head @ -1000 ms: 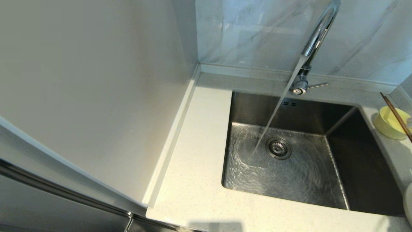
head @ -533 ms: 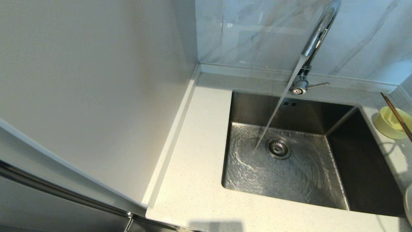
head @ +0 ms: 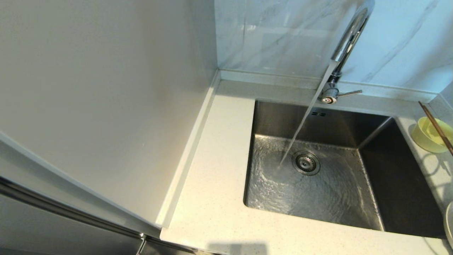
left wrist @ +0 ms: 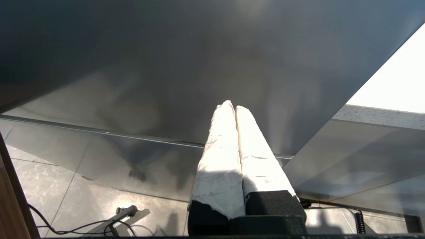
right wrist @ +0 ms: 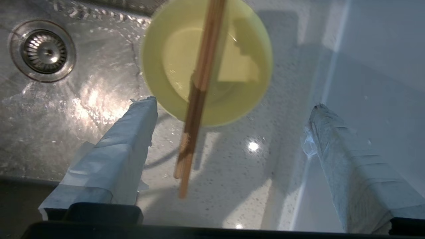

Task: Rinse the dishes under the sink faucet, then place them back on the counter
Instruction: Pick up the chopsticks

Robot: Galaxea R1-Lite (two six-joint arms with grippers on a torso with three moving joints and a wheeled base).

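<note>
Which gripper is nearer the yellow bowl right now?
Right. The right gripper hangs open above the bowl and chopsticks on the counter. The left gripper is shut, parked low by the cabinet front, far away.

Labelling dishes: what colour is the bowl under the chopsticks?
Pale yellow bowl; right wrist view shows it best.

place: home kitchen | evidence: steel sink point(head: 354, 209) at 4 o'clock set in speckled counter point(head: 216, 198) | chrome faucet point(head: 345, 46) running at 1 o'clock | grey-veined marble wall point(head: 276, 35) at 12 | bowl point(head: 430, 136) with chopsticks point(head: 437, 128) at 3
</note>
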